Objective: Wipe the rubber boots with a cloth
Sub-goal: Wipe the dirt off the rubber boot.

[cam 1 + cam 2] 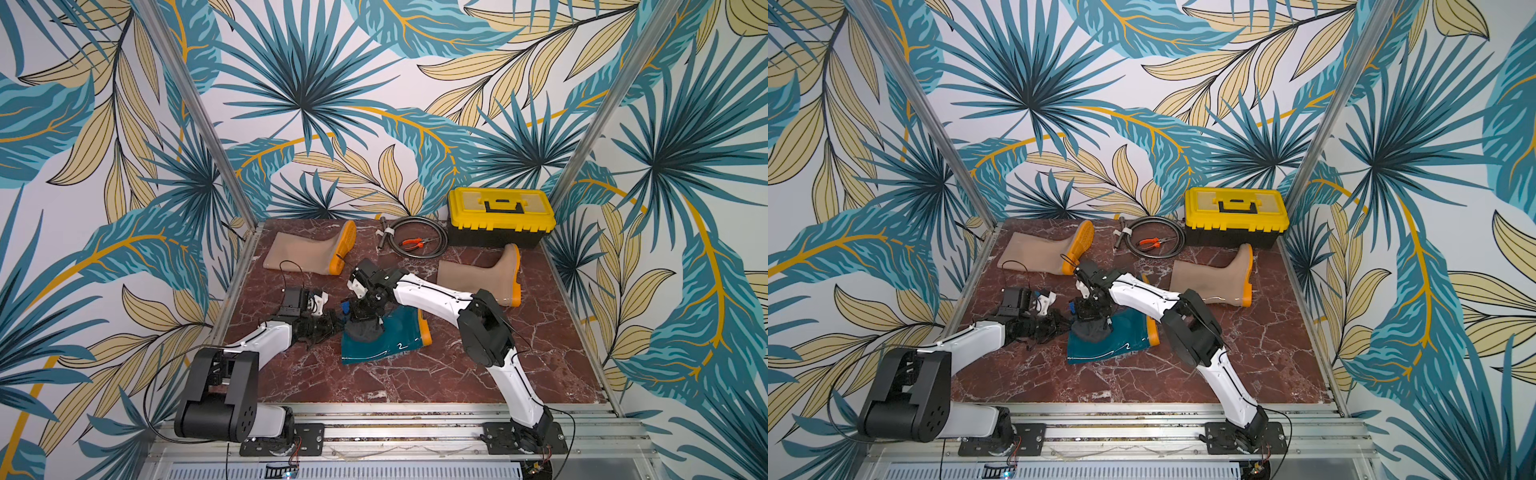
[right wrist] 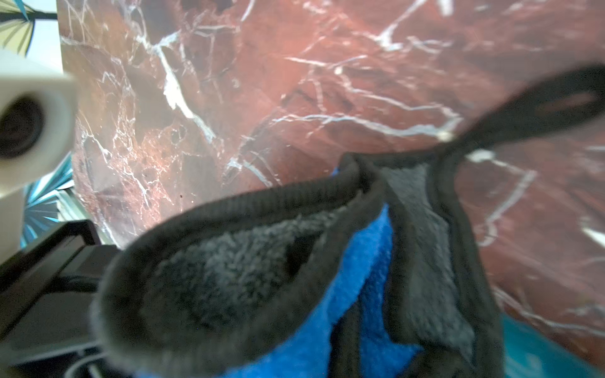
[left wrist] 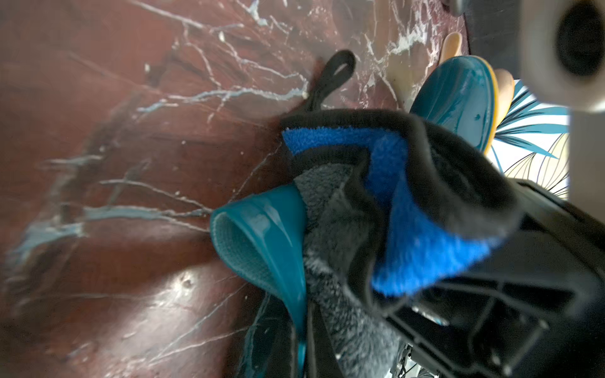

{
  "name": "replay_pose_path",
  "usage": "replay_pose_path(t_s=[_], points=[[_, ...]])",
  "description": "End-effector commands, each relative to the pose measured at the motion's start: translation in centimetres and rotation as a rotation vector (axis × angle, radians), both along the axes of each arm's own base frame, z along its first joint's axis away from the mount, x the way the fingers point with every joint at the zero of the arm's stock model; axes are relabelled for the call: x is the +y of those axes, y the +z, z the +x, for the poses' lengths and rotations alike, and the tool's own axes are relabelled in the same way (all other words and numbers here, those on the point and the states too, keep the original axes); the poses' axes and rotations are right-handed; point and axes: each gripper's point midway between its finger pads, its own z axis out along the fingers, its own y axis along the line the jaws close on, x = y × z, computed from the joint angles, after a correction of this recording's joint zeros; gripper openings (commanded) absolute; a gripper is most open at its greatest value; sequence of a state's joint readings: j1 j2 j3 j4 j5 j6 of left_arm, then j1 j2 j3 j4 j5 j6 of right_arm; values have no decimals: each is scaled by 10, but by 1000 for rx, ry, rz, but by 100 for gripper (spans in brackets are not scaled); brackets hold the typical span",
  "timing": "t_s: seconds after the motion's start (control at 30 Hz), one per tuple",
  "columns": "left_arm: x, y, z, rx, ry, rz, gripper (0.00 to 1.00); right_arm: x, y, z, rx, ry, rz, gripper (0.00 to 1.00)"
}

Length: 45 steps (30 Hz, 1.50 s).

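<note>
A dark teal rubber boot [image 1: 390,338] lies on its side mid-table, orange sole to the right. My left gripper [image 1: 334,326] is shut on the rim of its shaft; in the left wrist view the teal rim [image 3: 262,235] is pinched between the jaws. The cloth [image 1: 363,330], charcoal with a blue side, sits bunched on the shaft under my right gripper [image 1: 362,318], which points down, shut on it. The cloth [image 2: 229,278] hides the right fingers in the right wrist view. Two beige boots lie apart, one at the back left [image 1: 303,249] and one at the right [image 1: 478,274].
A yellow and black toolbox [image 1: 500,216] stands at the back right. A coiled cable [image 1: 432,249] with orange pliers [image 1: 409,244] inside it lies beside the toolbox. Patterned walls close in the red marble table [image 1: 415,382] on three sides.
</note>
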State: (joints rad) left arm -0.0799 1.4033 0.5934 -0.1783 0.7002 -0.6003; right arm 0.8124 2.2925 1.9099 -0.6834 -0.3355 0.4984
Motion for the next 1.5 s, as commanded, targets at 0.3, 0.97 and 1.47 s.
replay_pose_path(t_s=[0.3, 0.97, 1.47], points=[[-14, 23, 9, -89, -50, -78, 0, -247, 10, 49, -163, -30, -783, 0], [-22, 24, -1, -46, -82, -140, 0, -151, 12, 29, -184, 223, -648, 0], [-20, 20, 4, -36, -59, -122, 0, -126, 76, 39, -281, 119, -436, 0]])
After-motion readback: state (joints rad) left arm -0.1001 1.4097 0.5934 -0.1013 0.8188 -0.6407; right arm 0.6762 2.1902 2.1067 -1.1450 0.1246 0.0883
